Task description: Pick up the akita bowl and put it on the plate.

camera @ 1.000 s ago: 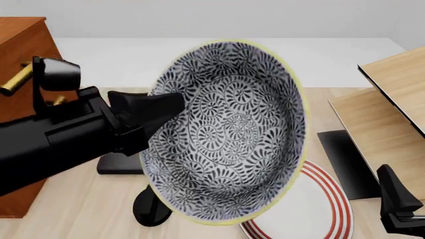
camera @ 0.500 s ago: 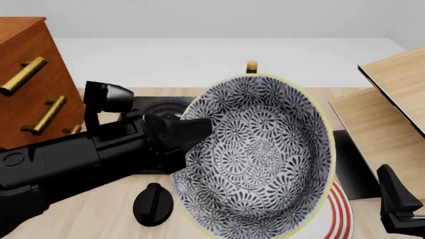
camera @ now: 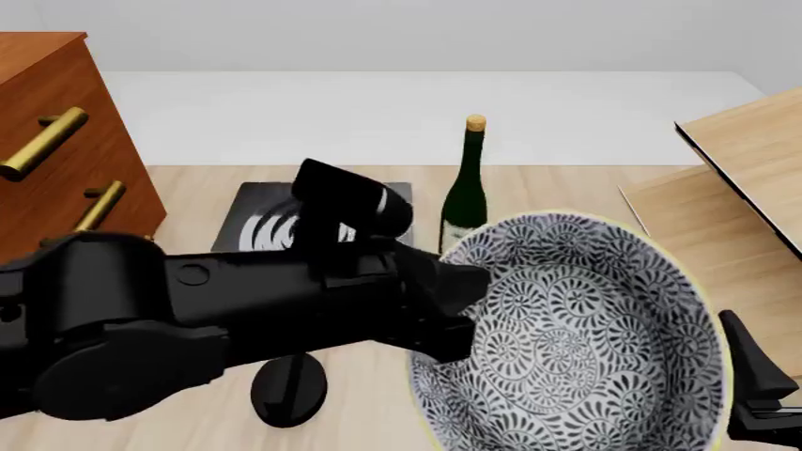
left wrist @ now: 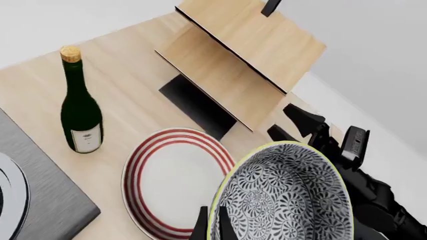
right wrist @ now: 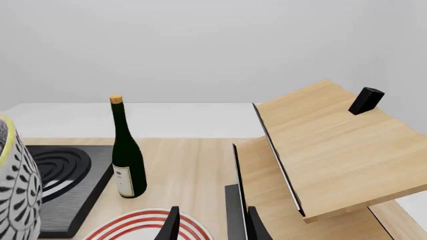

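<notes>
The akita bowl (camera: pixel 589 338), patterned black and white with a pale yellow rim, hangs tilted at the front right of the table. My left gripper (camera: pixel 459 306) is shut on its left rim. In the left wrist view the fingers (left wrist: pixel 202 229) straddle the rim of the akita bowl (left wrist: pixel 283 200), which overlaps the near edge of the red-ringed plate (left wrist: pixel 170 180). The front view shows no plate; the bowl covers that spot. My right gripper (right wrist: pixel 212 229) is open and holds nothing, just in front of the plate (right wrist: pixel 143 227) and to the right of the bowl (right wrist: pixel 13 190).
A green wine bottle (camera: pixel 467 183) stands behind the bowl, beside the black stove (camera: pixel 269 225). A wooden drawer cabinet (camera: pixel 51 160) fills the left side. A slanted wooden shelf (camera: pixel 739 188) stands on the right. One black knob (camera: pixel 288 390) sits at the front.
My left arm has carried the bowl to the right and downward. The bottle behind it has come into view, and the plate is now covered in the front view. The right arm has not moved.
</notes>
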